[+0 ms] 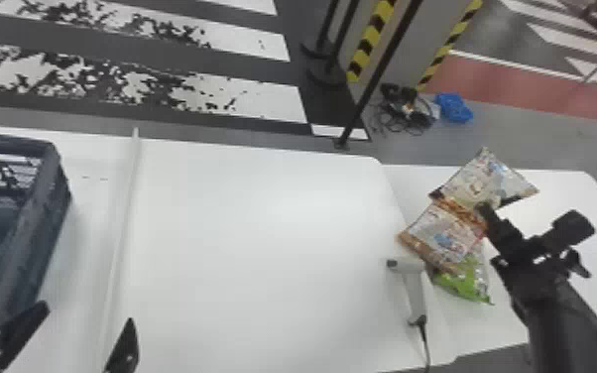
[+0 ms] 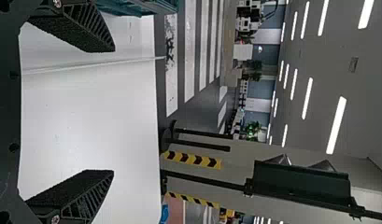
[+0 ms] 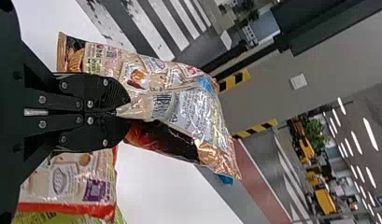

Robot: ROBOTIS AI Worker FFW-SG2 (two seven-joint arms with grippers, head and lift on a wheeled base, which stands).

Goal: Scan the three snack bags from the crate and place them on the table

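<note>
Here, my right gripper (image 1: pixel 483 206) pinches a snack bag (image 1: pixel 483 176). My left gripper (image 1: pixel 88 313), fingers spread, hangs near the crate (image 1: pixel 57 173).

"What are the 3 snack bags (image 1: pixel 444 233) made of?"
"Glossy, crinkled plastic film. The crate (image 1: pixel 39 223) looks like matt plastic."
"And the table (image 1: pixel 263 248)?"
"Smooth, softly shiny. The scanner (image 1: pixel 414 290) seems smooth plastic; the left gripper (image 1: pixel 88 313) has rough, matt fingers (image 2: pixel 88 28)."
</note>
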